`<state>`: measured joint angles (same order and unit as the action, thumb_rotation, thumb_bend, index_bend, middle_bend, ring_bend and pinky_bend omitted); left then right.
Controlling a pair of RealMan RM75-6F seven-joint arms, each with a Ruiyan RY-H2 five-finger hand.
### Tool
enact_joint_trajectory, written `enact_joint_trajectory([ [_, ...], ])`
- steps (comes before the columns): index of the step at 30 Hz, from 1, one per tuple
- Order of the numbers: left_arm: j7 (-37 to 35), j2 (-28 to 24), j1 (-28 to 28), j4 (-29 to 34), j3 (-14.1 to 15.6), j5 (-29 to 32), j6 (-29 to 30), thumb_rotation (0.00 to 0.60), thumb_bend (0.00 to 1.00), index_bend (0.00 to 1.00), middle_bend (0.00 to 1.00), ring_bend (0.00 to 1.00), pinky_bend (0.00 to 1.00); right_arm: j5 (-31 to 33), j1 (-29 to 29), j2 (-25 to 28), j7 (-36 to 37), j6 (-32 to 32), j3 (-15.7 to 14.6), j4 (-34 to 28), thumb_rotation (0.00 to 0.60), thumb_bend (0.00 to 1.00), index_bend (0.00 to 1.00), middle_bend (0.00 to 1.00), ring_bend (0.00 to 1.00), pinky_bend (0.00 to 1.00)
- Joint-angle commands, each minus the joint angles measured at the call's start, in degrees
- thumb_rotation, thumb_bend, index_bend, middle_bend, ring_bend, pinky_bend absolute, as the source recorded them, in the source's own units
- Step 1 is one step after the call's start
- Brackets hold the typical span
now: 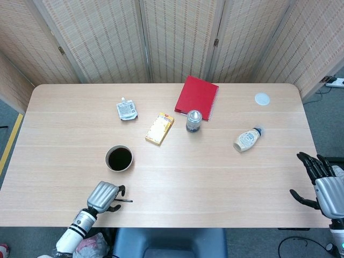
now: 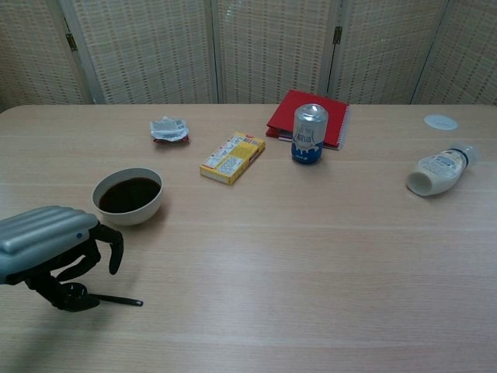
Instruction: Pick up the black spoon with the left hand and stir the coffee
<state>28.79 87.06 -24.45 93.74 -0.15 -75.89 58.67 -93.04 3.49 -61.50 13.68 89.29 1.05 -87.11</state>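
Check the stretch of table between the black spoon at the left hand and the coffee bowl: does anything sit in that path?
Nothing visible does. The left hand is down over the bowl end of the black spoon; whether it grips it is unclear. Only bare table lies between there and the coffee bowl. The yellow box sits beyond it.
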Motion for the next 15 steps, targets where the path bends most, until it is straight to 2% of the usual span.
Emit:
enact_joint_trajectory([
  [1, 6.12, 1.38, -0.96, 0.35, 0.24, 2.73, 0.11, 0.6, 0.26, 0.52, 0.89, 0.88, 1.0, -0.01, 0.04, -0.01, -0.04, -0.09, -0.02, -0.02, 0.6, 0.13, 0.0, 0.09, 0.14, 0.08],
  [7, 15.22, 3.75, -2.49, 0.12, 0.15, 6.62, 0.46, 0.6, 0.29, 0.53, 0.89, 0.89, 1.0, 0.25, -0.03, -0.02, 0.05, -0.17, 0.01, 0.07, 0.6, 0.13, 0.0, 0.09, 0.14, 0.08],
  [15, 20.92, 5.42, -4.16, 1.15, -0.07, 12.44, 0.48, 0.6, 0.33, 0.53, 0.89, 0.89, 1.0, 0.67, -0.27, -0.16, 0.47, -0.28, -0.06, 0.53, 0.6, 0.13, 0.0, 0.09, 0.14, 0.08],
])
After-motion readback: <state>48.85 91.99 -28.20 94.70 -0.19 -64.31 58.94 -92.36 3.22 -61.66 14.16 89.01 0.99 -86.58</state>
